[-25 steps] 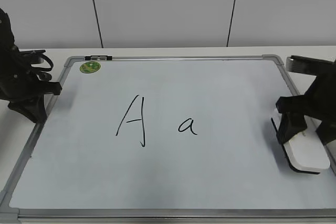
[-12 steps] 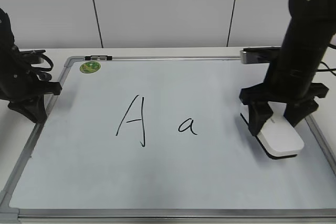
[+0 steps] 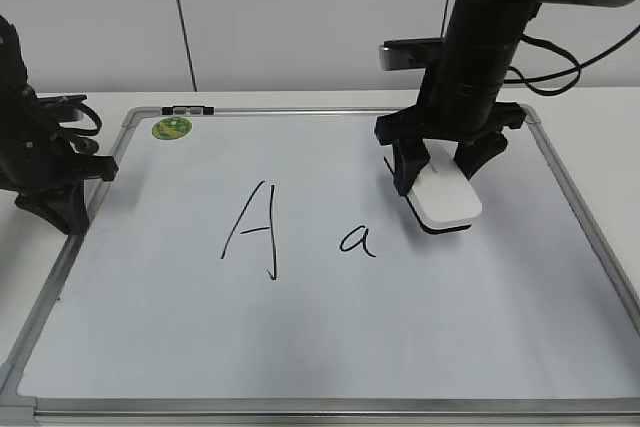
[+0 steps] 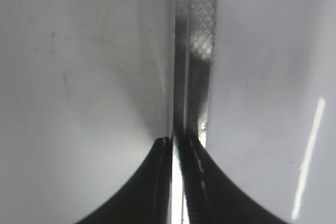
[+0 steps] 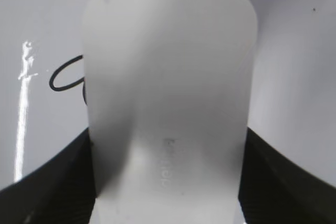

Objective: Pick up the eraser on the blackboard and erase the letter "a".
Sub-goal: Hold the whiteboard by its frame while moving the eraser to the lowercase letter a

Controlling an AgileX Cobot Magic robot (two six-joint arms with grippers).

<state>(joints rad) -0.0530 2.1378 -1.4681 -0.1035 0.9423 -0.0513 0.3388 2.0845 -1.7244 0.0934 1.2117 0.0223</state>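
Step in hand: you have the eraser [image 3: 445,197] picked up and are carrying it toward the mark; the wipe itself is not yet begun.

Right gripper [image 3: 440,169]: jaws pinch the eraser by its long sides, centre-right of the exterior view. The eraser sits just right of and slightly above the letter "a" [image 3: 358,240], close but not covering it in that view. In the right wrist view the eraser [image 5: 168,93] fills the middle of the frame, with part of the letter's loop [image 5: 67,80] peeking out at its left edge. Whether its underside touches the blackboard [image 3: 330,112] you cannot tell.

Left gripper [image 4: 177,145]: parked at the board's left frame edge; jaws pressed nearly together around the rail, it seems.

Next move, as a judgement: lower the dark underside flat onto the board, then sweep toward lower left across the small letter. Keep the stroke short so the tall capital "A" [image 3: 252,232], left of centre, stays untouched.
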